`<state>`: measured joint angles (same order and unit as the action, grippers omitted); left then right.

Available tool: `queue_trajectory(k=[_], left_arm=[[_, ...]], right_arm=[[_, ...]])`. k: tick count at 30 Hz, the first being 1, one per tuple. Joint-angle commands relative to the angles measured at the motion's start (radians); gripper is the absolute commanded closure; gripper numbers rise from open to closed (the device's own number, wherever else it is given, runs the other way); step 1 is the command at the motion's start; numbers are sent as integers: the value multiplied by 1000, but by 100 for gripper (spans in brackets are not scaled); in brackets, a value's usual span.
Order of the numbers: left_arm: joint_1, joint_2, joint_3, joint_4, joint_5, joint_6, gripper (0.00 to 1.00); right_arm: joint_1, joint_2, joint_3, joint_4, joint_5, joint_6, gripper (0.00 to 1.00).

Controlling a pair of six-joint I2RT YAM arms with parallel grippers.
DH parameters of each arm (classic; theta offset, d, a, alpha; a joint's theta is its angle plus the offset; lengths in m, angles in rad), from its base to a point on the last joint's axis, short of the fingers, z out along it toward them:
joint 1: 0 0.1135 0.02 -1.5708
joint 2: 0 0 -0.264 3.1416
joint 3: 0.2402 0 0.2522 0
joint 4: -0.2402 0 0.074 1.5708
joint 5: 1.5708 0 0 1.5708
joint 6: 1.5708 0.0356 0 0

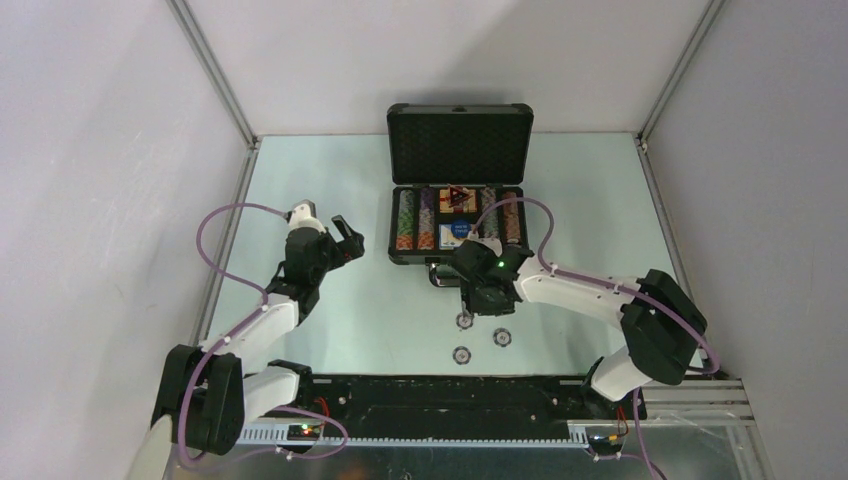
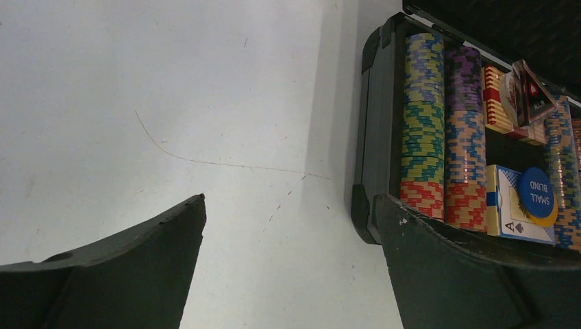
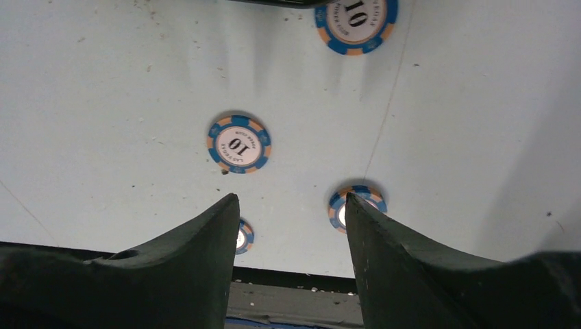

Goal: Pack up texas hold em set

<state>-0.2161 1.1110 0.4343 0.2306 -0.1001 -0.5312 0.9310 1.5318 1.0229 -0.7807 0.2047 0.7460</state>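
Note:
The dark grey briefcase point(image 1: 415, 255) stands open at the back middle, lid point(image 1: 460, 140) upright. It holds rows of striped poker chips point(image 2: 423, 116), a red box point(image 2: 493, 103) under the dark triangular marker point(image 2: 532, 92), and a blue round button point(image 2: 536, 192) on a blue card box. Several blue-and-orange "10" chips lie loose on the table in front of the case point(image 1: 464, 320) point(image 1: 502, 337) point(image 1: 461, 354). My right gripper point(image 1: 487, 290) is open and empty above them point(image 3: 288, 202); one chip point(image 3: 238, 144) lies ahead of its fingertips. My left gripper point(image 1: 345, 240) is open and empty left of the case point(image 2: 288, 205).
The case's handle point(image 1: 445, 272) sticks out toward my right gripper. A black rail point(image 1: 440, 395) runs along the table's near edge. White walls and metal posts enclose the table on three sides. A fine scratch point(image 2: 205, 161) marks the table.

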Motion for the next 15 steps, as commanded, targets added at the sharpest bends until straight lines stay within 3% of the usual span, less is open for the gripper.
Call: queue_trajectory(k=[1,15], left_arm=[[-8,-4,24,37,-1,20,2],[-8,-2,24,38,-1,20,2]], right_arm=[[16,34,-1,61,-32,-3,37],[41,205,89,118,-43,-2,35]])
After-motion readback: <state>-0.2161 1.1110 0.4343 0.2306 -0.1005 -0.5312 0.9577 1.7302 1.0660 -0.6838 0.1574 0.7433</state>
